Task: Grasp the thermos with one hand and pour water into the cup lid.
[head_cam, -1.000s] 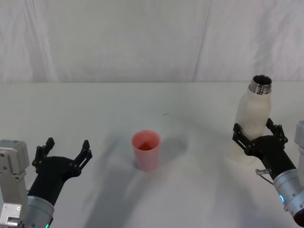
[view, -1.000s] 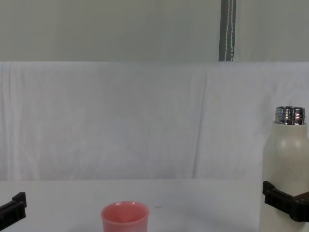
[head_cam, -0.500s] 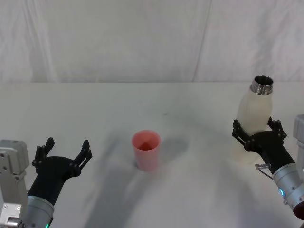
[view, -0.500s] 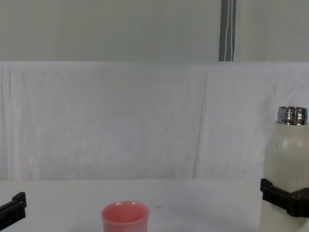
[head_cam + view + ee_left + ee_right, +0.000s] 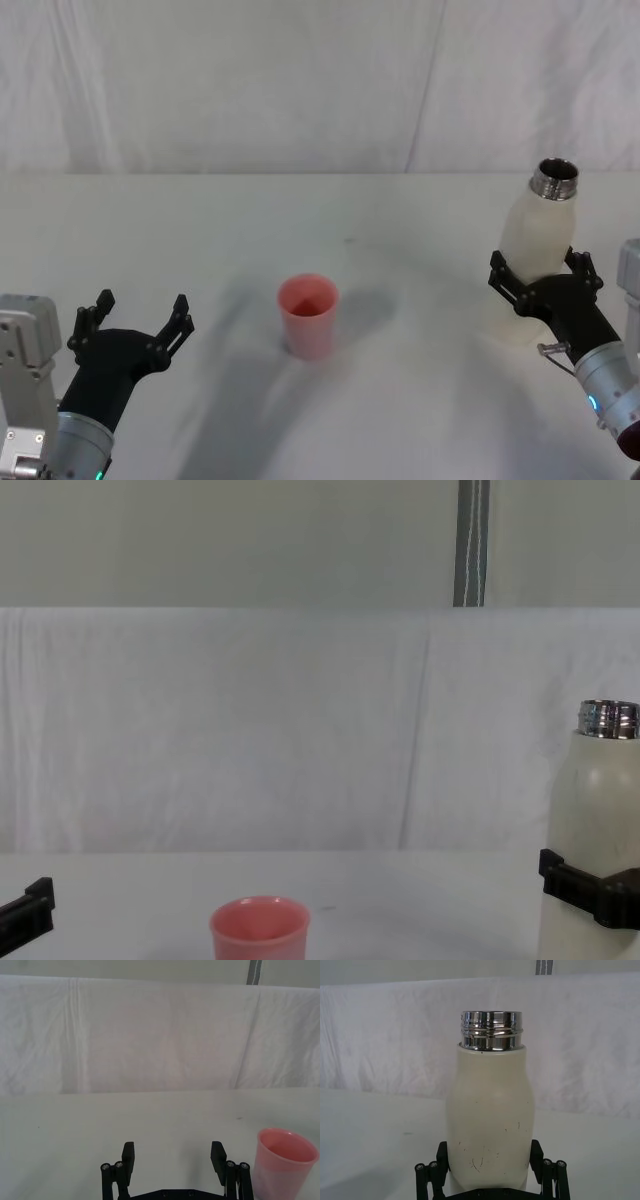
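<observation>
The thermos [image 5: 535,240] is a tall cream-white bottle with an open steel neck, standing at the right of the table. My right gripper [image 5: 541,275] is open around its lower body, one finger on each side; the right wrist view shows the thermos [image 5: 490,1110] upright between the fingers of the right gripper [image 5: 489,1152]. The cup lid [image 5: 308,315], a small pink cup, stands upright in the middle of the table, well to the left of the thermos. My left gripper [image 5: 140,312] hovers open at the near left, holding nothing, with the cup lid [image 5: 282,1167] off to its side.
The white table [image 5: 300,210] runs back to a white cloth backdrop [image 5: 300,80]. A grey pole [image 5: 471,540] rises behind the backdrop. Bare tabletop lies between the cup lid and the thermos.
The thermos and my right gripper have shifted slightly to the right together, and the fingers have stayed open around the bottle. The left arm and the cup lid have not moved.
</observation>
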Tool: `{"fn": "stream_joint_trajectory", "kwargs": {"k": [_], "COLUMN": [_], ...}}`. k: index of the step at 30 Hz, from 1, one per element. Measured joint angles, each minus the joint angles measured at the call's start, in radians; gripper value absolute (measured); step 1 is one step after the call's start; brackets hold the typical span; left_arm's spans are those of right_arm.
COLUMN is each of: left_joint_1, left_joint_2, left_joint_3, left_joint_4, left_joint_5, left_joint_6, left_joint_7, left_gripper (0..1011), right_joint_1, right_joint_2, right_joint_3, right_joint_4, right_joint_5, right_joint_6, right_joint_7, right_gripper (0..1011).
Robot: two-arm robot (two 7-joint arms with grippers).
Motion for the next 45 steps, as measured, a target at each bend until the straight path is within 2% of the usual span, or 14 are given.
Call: {"fn": "stream_joint_trajectory", "kwargs": {"k": [7,12,23,39,45], "left_joint_1": [0.0,0.0,0.0,0.0,0.0], "left_joint_2": [0.0,0.0,0.0,0.0,0.0], "left_joint_3": [0.0,0.0,0.0,0.0,0.0], "left_joint_4": [0.0,0.0,0.0,0.0,0.0], "left_joint_5": [0.0,0.0,0.0,0.0,0.0], "left_joint_6": [0.0,0.0,0.0,0.0,0.0], "left_joint_7": [0.0,0.0,0.0,0.0,0.0], "left_gripper": [1001,1001,1001,1001,1001], "right_joint_1": [-0.001,-0.001,-0.003,0.004,0.013], "right_joint_2": [0.0,0.0,0.003,0.047,0.074], "right_joint_3": [0.0,0.0,-0.001,-0.037,-0.056], "right_joint_4": [-0.001,-0.002,-0.008,-0.082,-0.111], "right_joint_5": [0.0,-0.001,-0.005,-0.099,-0.169], "right_joint_6": [0.0,0.0,0.001,0.019,0.033], "right_joint_7": [0.0,-0.001,-0.002,-0.009,-0.019], "right_gripper": [1003,950,950,950,950]}}
